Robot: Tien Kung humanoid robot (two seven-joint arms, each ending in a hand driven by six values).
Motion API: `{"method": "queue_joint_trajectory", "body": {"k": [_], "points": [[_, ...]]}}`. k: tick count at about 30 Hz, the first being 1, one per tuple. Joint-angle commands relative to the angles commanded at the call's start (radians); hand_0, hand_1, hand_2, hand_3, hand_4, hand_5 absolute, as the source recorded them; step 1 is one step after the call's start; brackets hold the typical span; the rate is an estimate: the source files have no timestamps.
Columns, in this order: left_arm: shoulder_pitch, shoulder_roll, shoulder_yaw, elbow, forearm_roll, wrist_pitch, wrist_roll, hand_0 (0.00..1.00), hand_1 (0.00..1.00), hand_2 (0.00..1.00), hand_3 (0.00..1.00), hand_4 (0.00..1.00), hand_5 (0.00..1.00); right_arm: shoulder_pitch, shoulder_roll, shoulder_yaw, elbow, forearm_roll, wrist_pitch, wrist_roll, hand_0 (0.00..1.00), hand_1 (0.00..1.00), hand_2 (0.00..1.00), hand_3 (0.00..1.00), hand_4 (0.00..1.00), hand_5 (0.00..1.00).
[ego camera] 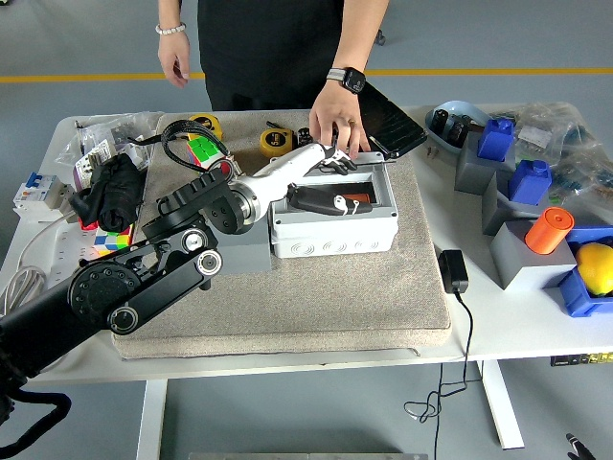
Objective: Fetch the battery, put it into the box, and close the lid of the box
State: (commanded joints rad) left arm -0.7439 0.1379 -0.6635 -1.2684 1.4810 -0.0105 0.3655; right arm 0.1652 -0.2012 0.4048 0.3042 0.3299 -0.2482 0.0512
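The grey box (330, 232) stands on the felt mat (316, 302) at the table's middle. Its clear lid (372, 184) is only partly lowered over the opening. Through the open top a strip of the orange battery (360, 200) shows inside the box. My left hand (324, 187) reaches in from the left and is at the edge of the lid, its fingers (316, 201) stretched out along it and gripping nothing. A person's hand (335, 120) rests on the box's rear edge by the hinge. Only a dark tip of my right arm (575, 445) shows at the bottom right corner.
A grey block (247, 257) sits left of the box, partly under my arm. A black adapter (452, 271) and its cable lie to the right. Grey and blue holders, one with an orange cylinder (548, 230), crowd the right side. Tape measures (273, 142), bags and cables fill the back left.
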Motion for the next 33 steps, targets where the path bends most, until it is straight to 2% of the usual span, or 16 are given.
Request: {"method": "queue_joint_trajectory", "body": {"k": [8, 13, 17, 23, 24, 29, 30, 33], "points": [[0.013, -0.001, 0.008, -0.019, -0.013, -0.002, 0.002, 0.827, 0.808, 0.744, 0.735, 0.998, 0.563, 0.000, 0.002, 0.009, 0.000, -0.002, -0.001, 0.001, 0.658, 0.634, 0.633, 0.532, 0.872, 0.436], [0.027, 0.002, -0.020, -0.030, -0.024, 0.004, -0.009, 0.820, 0.800, 0.743, 0.733, 0.998, 0.563, -0.002, 0.003, 0.012, 0.000, -0.003, 0.000, 0.002, 0.659, 0.635, 0.631, 0.532, 0.872, 0.436], [0.053, 0.008, -0.073, -0.036, -0.088, 0.043, -0.057, 0.820, 0.800, 0.743, 0.733, 0.998, 0.563, -0.003, 0.004, 0.010, -0.001, -0.002, 0.000, 0.001, 0.659, 0.635, 0.631, 0.532, 0.872, 0.436], [0.109, 0.021, -0.183, -0.044, -0.210, 0.146, -0.178, 0.811, 0.797, 0.742, 0.733, 0.998, 0.558, -0.002, 0.004, 0.006, -0.001, -0.001, 0.002, 0.000, 0.658, 0.635, 0.632, 0.533, 0.872, 0.436], [0.115, 0.022, -0.196, -0.044, -0.222, 0.156, -0.193, 0.729, 0.762, 0.725, 0.718, 0.997, 0.560, -0.002, 0.005, 0.006, -0.001, -0.001, 0.002, 0.000, 0.658, 0.635, 0.631, 0.532, 0.872, 0.435], [0.165, 0.037, -0.300, -0.042, -0.316, 0.216, -0.280, 0.729, 0.762, 0.725, 0.718, 0.997, 0.560, 0.000, 0.005, 0.005, -0.001, 0.001, 0.004, -0.001, 0.658, 0.635, 0.631, 0.532, 0.872, 0.435], [0.174, 0.040, -0.323, -0.042, -0.329, 0.225, -0.290, 0.552, 0.658, 0.640, 0.636, 0.989, 0.543, 0.001, 0.005, 0.003, -0.001, 0.003, 0.006, -0.002, 0.658, 0.635, 0.631, 0.532, 0.871, 0.435], [0.204, 0.052, -0.393, -0.042, -0.390, 0.254, -0.316, 0.552, 0.658, 0.640, 0.636, 0.989, 0.543, 0.003, 0.005, -0.012, -0.005, 0.016, 0.011, -0.007, 0.658, 0.635, 0.631, 0.532, 0.871, 0.435]]}}
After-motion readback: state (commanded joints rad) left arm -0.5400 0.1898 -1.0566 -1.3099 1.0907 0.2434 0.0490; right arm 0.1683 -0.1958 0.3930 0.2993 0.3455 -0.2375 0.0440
